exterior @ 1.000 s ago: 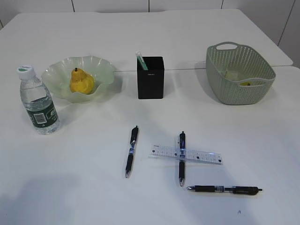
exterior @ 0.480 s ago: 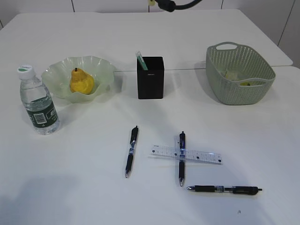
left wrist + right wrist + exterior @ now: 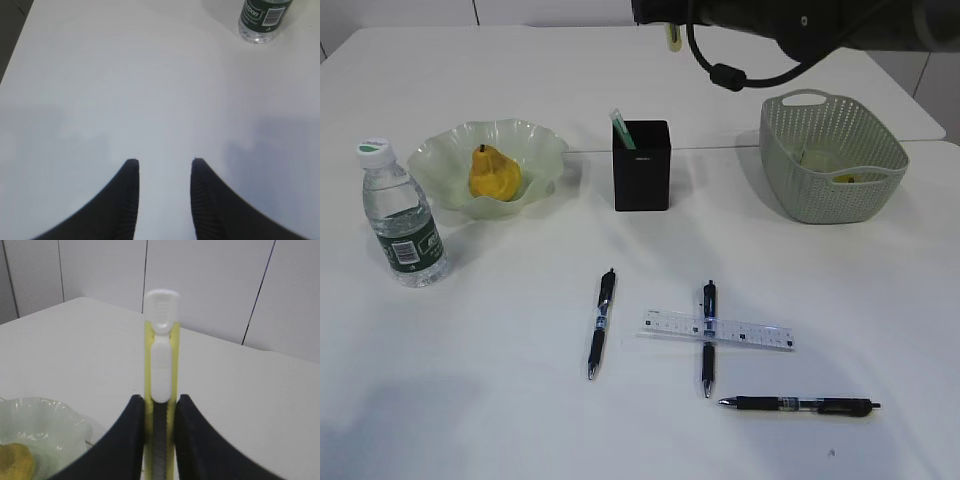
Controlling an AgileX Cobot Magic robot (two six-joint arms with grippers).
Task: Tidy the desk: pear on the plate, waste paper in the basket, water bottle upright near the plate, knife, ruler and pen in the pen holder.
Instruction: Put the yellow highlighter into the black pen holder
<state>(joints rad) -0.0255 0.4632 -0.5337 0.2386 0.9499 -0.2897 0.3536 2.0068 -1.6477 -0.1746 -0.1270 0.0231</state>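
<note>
My right gripper (image 3: pixel 159 397) is shut on the yellow knife (image 3: pixel 161 355), which has a white slider and stands up between the fingers. In the exterior view this gripper (image 3: pixel 665 12) hangs at the top edge, above and behind the black pen holder (image 3: pixel 641 165), with the knife (image 3: pixel 672 37) pointing down. The pear (image 3: pixel 494 174) lies on the pale green plate (image 3: pixel 545 150). The water bottle (image 3: pixel 402 215) stands upright left of the plate. Three pens (image 3: pixel 601 322), (image 3: pixel 707 337), (image 3: pixel 800 404) and the clear ruler (image 3: pixel 717 329) lie on the table. My left gripper (image 3: pixel 162 161) is open over bare table.
The green basket (image 3: pixel 880 160) stands at the back right with pale paper (image 3: pixel 817 157) inside. A green-and-white item (image 3: pixel 622 128) sticks out of the pen holder. The ruler lies across the middle pen. The bottle's base (image 3: pixel 262 17) shows at the top right of the left wrist view.
The right arm has come into the exterior view along the top edge, reaching leftward with the knife. Nothing on the table has moved.
</note>
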